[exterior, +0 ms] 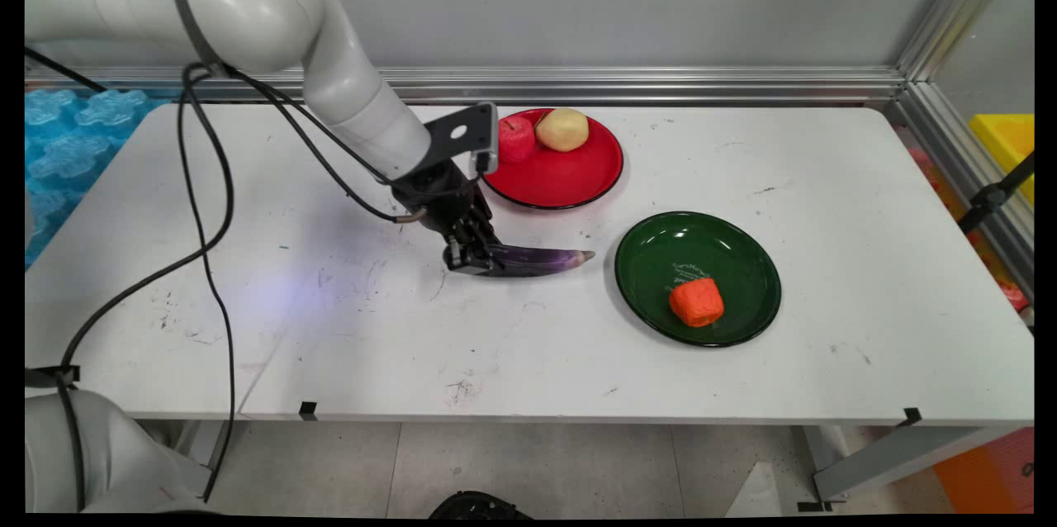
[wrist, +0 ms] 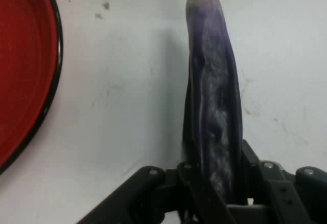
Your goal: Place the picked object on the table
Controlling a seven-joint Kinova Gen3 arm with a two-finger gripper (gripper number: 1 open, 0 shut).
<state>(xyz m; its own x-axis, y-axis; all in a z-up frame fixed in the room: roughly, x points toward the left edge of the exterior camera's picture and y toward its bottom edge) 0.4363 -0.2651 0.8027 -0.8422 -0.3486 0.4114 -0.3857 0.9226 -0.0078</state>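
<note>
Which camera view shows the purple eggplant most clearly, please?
The hand view: the eggplant fills the frame lengthwise, running between the gripper fingers. The main view shows it small, lying on the table, one end hidden by the gripper.

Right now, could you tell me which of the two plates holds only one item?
The green plate, right of the eggplant: it holds one orange piece. The red plate holds two.

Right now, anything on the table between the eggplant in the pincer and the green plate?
Nothing visible. The pincer is shut on the eggplant, whose tip points toward the green plate across bare table.
</note>
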